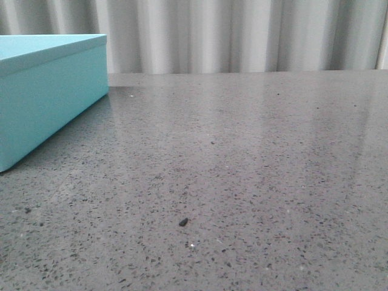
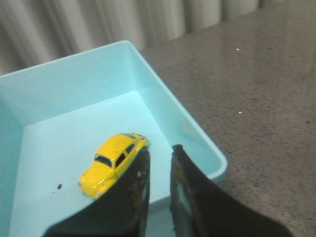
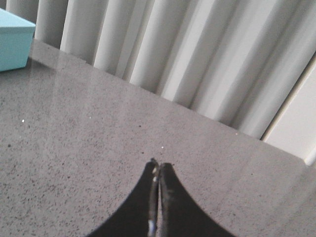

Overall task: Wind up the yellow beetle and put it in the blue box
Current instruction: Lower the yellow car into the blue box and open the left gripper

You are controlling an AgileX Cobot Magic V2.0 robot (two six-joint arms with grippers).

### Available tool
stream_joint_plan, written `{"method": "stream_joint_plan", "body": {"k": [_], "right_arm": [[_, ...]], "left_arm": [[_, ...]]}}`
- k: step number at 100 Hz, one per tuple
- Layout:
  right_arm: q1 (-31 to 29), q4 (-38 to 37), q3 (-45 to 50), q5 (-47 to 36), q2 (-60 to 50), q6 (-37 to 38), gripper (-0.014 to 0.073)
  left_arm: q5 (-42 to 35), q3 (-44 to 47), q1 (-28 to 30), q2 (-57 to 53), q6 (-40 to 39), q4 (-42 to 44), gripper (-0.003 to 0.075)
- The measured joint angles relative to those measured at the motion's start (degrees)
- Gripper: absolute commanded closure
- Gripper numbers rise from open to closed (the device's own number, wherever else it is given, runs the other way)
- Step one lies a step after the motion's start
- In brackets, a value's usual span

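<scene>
One yellow beetle [image 2: 114, 164] inside blue box [image 2: 163, 106] — left gripper [image 2: 159, 154] parted above.

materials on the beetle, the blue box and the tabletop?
Yellow beetle: glossy painted shell with sharp highlights, looks like die-cast metal or hard plastic; can't tell which.
Blue box: matte turquoise, thin rounded walls, probably plastic or coated card.
Tabletop: grey speckled, polished and reflective, like stone or quartz composite.

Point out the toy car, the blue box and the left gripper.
toy car [image 2: 114, 162]: left wrist view, on its yellow roof.
blue box [image 2: 163, 94]: left wrist view, on the inside of its side wall.
left gripper [image 2: 159, 154]: left wrist view, midway between its two dark fingertips.
</scene>
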Motion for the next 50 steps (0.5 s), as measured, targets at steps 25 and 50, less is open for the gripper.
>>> {"method": "stream_joint_plan", "body": {"k": [25,50], "right_arm": [[0.0,0.0,1.5,-5.1,-0.1,0.0,0.0648],[0.0,0.0,1.5,-6.4,-0.1,0.0,0.0648]], "left_arm": [[-14.3,11.2,0.0,-12.8,0.0,-0.8,0.0741],[-16.2,13.3,0.0,-14.5,0.1,-1.0,0.0741]]}}
